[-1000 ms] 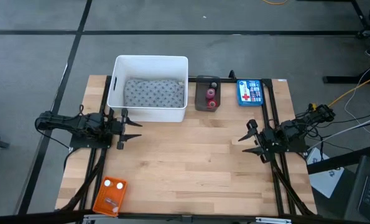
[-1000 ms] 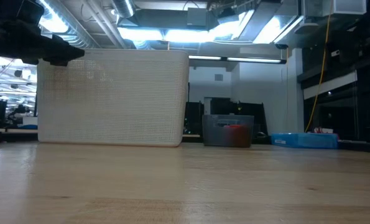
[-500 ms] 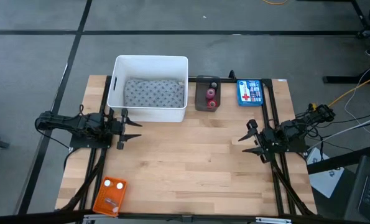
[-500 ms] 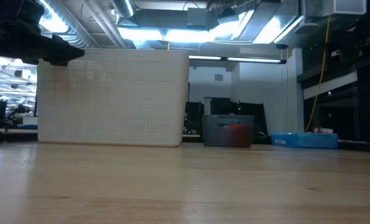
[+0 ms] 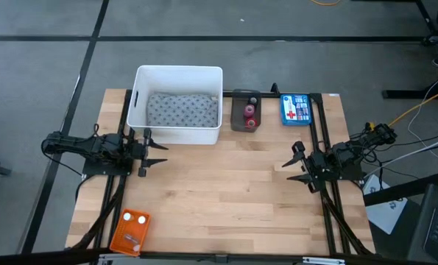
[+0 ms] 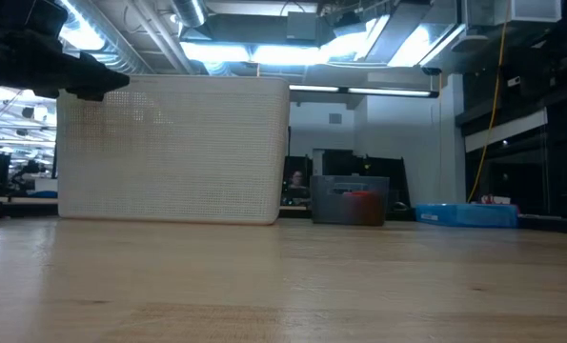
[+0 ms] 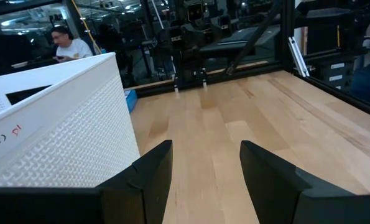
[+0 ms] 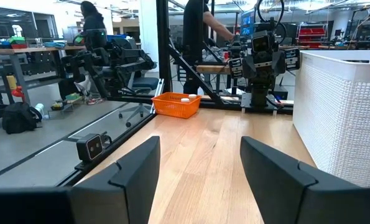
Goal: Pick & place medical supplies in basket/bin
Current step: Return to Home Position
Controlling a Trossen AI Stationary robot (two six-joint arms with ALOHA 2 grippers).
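The small orange mesh basket [image 5: 131, 230] sits at the table's near left corner with two pale pieces in it; it also shows in the right wrist view [image 8: 177, 104]. The white tub [image 5: 177, 104] at the far left holds the grey dotted cloth [image 5: 182, 110]. A small grey bin [image 5: 246, 111] beside it holds a dark roll and a red item. My left gripper [image 5: 158, 153] is open and empty, just near of the tub. My right gripper [image 5: 292, 166] is open and empty at the table's right side.
A blue first-aid box [image 5: 295, 109] lies at the far right. The black frame rails [image 5: 323, 132] run along the table's left and right sides. Bare wood [image 5: 226, 184] lies between the two grippers. People show in the room beyond the table.
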